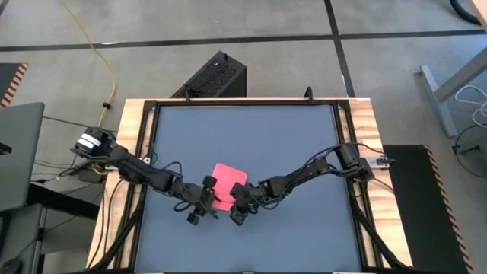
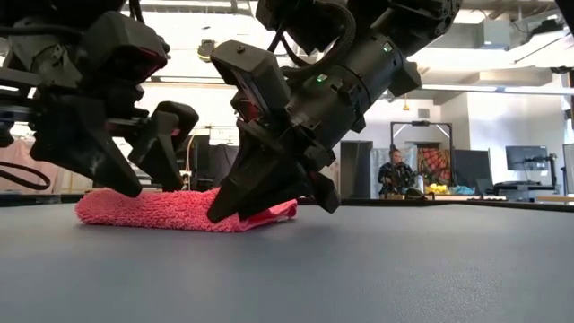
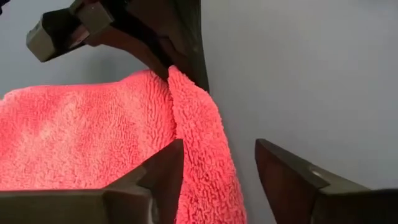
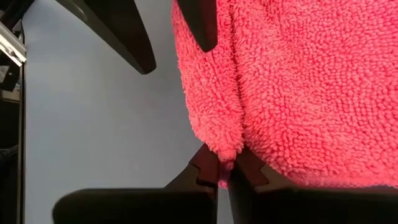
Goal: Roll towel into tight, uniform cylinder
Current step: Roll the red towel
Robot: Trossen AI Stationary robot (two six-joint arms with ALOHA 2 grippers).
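Note:
The pink-red towel (image 1: pixel 227 181) lies flat on the dark table, its near edge turned over into a thick fold (image 3: pixel 199 143). My right gripper (image 1: pixel 237 204) is shut on one end of that fold, also seen in the low view (image 2: pixel 226 212). My left gripper (image 1: pixel 205 204) is open, one finger (image 3: pixel 158 177) over the towel and the other (image 3: pixel 292 183) over bare table, with the fold between them. In the low view its fingertips (image 2: pixel 143 184) stand just above the towel (image 2: pixel 161 211). My right gripper pinches the end of the towel's folded near edge (image 4: pixel 225 160) between its two fingertips, several layers thick. The fingers slant down from above and from the table's right. The towel stays on the table, only this end raised a little. My left gripper: I cannot tell whether it touches the towel.
The dark tabletop (image 1: pixel 304 152) has free room all around the towel, inside a black frame (image 1: pixel 137 122). Beyond the far edge stands a black box (image 1: pixel 217 76) on the floor. A person (image 2: pixel 392 170) sits far back in the room.

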